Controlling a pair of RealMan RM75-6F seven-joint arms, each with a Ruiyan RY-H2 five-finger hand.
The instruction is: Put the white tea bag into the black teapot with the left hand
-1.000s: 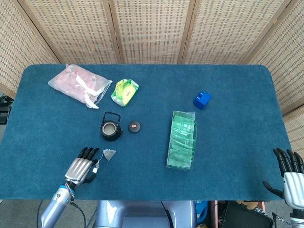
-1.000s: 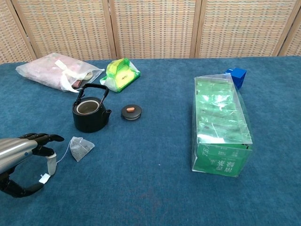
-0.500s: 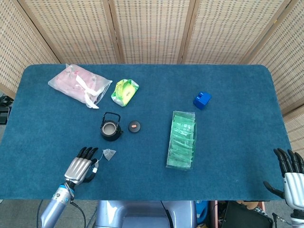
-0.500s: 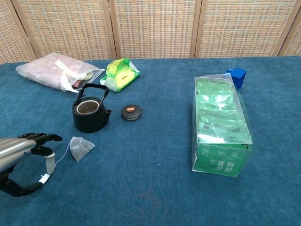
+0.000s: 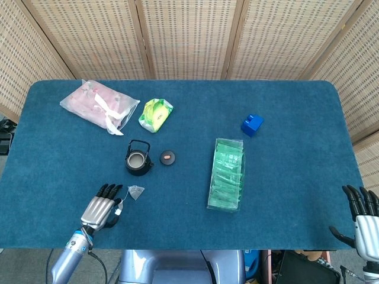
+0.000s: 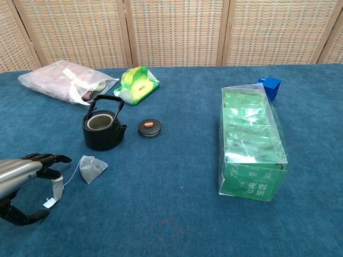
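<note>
Only the head view shows the right hand [image 5: 362, 218], fingers spread, empty. The white tea bag [image 6: 91, 168], a translucent pyramid, lies at the black teapot's [image 6: 103, 126] 7 o'clock; the left hand [image 6: 24, 179] is at its tag.

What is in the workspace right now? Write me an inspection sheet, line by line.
Surface: table covered in blue cloth.
Job's things: tea bag lies on the cloth, in front of the teapot, apart from it; its string runs to a tag by the left hand. Teapot upright, open; lid lies beside it.
Clutter: pink bag, green pouch, blue box, green tea box.
Hands: left hand near the tea bag, fingers apart over the string, tag by the thumb; grip unclear. Right hand at the table's edge, fingers apart, holding nothing.
Cables: one under the left forearm.
Surroundings: woven screens behind the table.
</note>
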